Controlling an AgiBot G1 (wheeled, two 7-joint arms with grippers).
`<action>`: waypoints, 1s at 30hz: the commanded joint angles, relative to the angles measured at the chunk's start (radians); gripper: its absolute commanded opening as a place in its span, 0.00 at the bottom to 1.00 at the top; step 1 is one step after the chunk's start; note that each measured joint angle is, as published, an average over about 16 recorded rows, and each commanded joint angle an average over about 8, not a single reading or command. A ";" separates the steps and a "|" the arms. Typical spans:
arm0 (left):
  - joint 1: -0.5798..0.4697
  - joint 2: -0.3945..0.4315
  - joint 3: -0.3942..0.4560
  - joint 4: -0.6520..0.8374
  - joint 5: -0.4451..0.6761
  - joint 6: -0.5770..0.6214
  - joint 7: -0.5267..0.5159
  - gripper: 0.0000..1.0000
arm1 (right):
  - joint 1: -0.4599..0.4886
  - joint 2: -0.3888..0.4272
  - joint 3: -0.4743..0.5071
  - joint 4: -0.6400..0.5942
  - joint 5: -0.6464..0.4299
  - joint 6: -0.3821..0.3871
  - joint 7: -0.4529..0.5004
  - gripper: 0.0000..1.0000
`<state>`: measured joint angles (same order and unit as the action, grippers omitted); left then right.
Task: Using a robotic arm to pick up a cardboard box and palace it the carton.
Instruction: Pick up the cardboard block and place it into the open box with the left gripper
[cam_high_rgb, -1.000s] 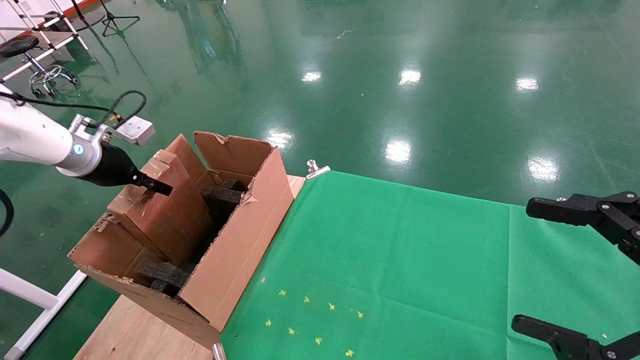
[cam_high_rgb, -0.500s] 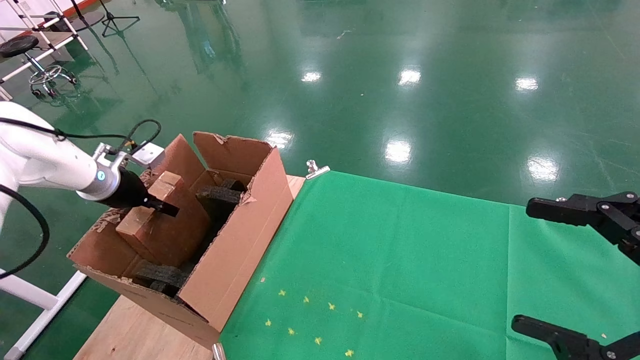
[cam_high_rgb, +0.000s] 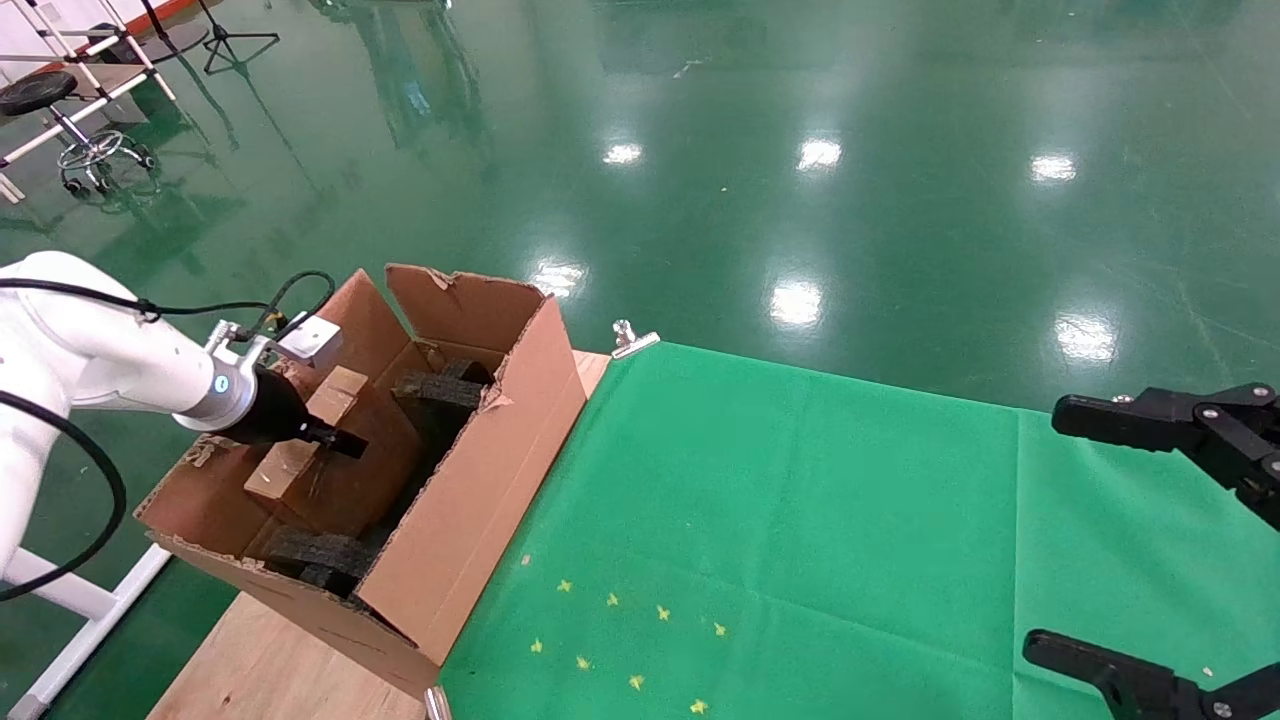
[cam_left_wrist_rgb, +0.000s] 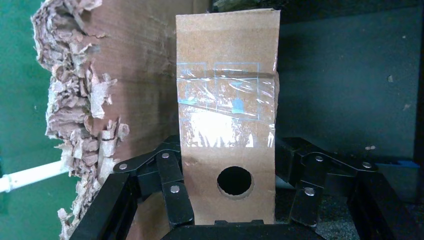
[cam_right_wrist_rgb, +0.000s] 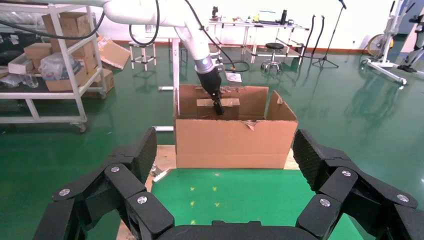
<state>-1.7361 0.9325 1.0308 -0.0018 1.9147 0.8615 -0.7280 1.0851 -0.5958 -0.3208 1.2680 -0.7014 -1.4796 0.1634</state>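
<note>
My left gripper, on the white arm with the blue light ring, is shut on the slim brown cardboard box. It holds the box low inside the large torn carton, between dark foam blocks. In the left wrist view the box stands between the jaws, with clear tape across it and a round hole in its narrow face. The carton's ragged flap is beside it. My right gripper is open and empty over the green mat at the far right.
The carton stands on a wooden board at the left end of the green mat. A metal clip holds the mat's far corner. Small yellow marks dot the mat near the front. Shelves and stools stand on the floor beyond.
My left gripper has gone down with the cardboard box, from above the carton's rim to deep inside it. The right gripper has not moved.
</note>
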 joint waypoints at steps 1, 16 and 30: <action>0.006 -0.001 -0.003 -0.001 -0.004 -0.007 0.005 1.00 | 0.000 0.000 0.000 0.000 0.000 0.000 0.000 1.00; 0.002 -0.002 -0.002 -0.002 -0.002 0.003 0.002 1.00 | 0.000 0.000 0.000 0.000 0.000 0.000 0.000 1.00; -0.055 -0.042 -0.035 -0.062 -0.052 0.043 0.057 1.00 | 0.000 0.000 0.000 0.000 0.000 0.000 0.000 1.00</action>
<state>-1.7863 0.8682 0.9736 -0.0817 1.8273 0.9393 -0.6399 1.0852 -0.5957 -0.3210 1.2677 -0.7011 -1.4797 0.1632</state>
